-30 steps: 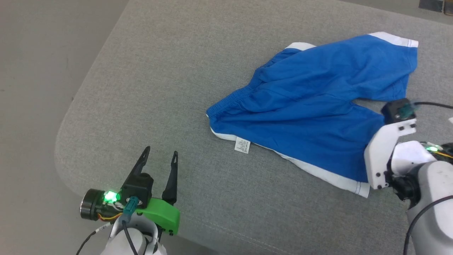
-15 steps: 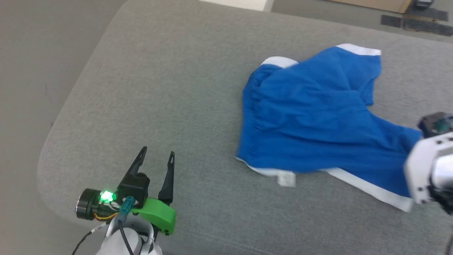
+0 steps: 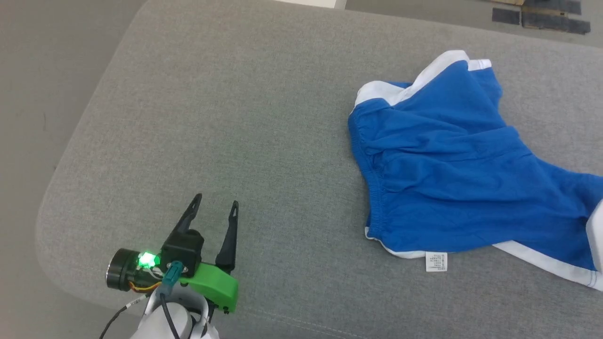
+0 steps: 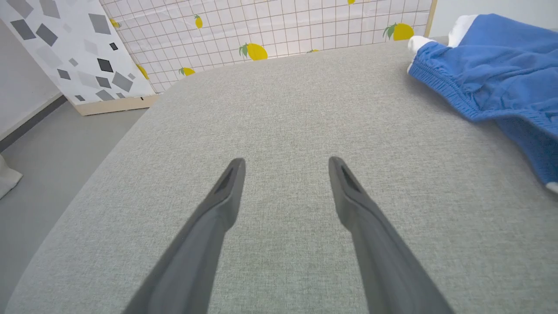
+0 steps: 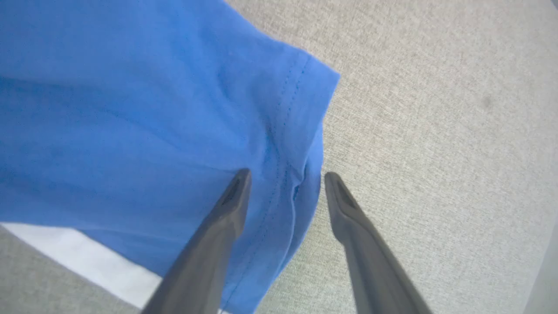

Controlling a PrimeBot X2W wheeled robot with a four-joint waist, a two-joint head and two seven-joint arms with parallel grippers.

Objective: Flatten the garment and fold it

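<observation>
The garment (image 3: 447,179), bright blue shorts with white bands and a small white tag (image 3: 435,262), lies rumpled on the right of the grey padded table (image 3: 235,117), waistband to the left. My left gripper (image 3: 215,201) stands open over bare table near the front left, well apart from the shorts. In the left wrist view the garment (image 4: 492,65) lies off to the upper right of that gripper (image 4: 285,163). In the right wrist view my right gripper (image 5: 287,174) is open just over a blue leg hem of the garment (image 5: 130,109), gripping nothing.
The table's rounded corner and left edge drop to grey floor (image 3: 28,94). A board with a lemon pattern (image 4: 261,26) stands beyond the far edge. Dark objects (image 3: 541,16) lie on the floor at the top right. A white part of my right arm (image 3: 596,235) shows at the right border.
The shorts have been dragged to the right and turned, waistband now facing left. My right gripper has opened and let go of the leg. The head camera has shifted; the left arm has moved a little.
</observation>
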